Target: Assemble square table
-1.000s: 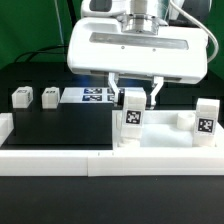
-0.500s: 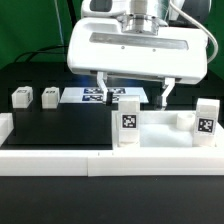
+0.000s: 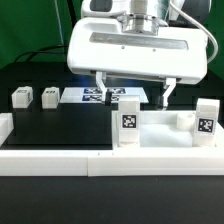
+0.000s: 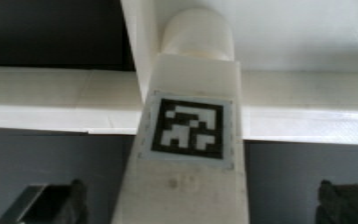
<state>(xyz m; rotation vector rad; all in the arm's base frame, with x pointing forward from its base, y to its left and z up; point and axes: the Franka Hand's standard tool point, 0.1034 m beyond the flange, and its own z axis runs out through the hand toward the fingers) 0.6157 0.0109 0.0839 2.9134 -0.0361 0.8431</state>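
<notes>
The white square tabletop slab [image 3: 165, 133] lies at the exterior view's right, against the front wall. A white leg [image 3: 130, 120] with a tag stands upright on its near left corner. Another tagged leg [image 3: 206, 118] stands upright at its right corner. My gripper [image 3: 133, 90] hangs just above the left leg, open, fingers spread on either side and apart from it. In the wrist view the leg [image 4: 194, 110] fills the middle, between my gripper's [image 4: 197, 203] dark fingertips [image 4: 51, 202], with the slab [image 4: 51, 100] behind it. Two loose legs [image 3: 20, 97] [image 3: 49, 97] sit at the far left.
The marker board [image 3: 95, 96] lies flat behind the gripper. A long low white border wall [image 3: 60, 160] runs along the front, with a short side piece at the exterior view's left [image 3: 5, 125]. A small white piece [image 3: 185, 118] stands on the slab between the upright legs.
The fingers, closed in on the left leg a second ago, have spread wide and let it go. The leg stays upright in place.
</notes>
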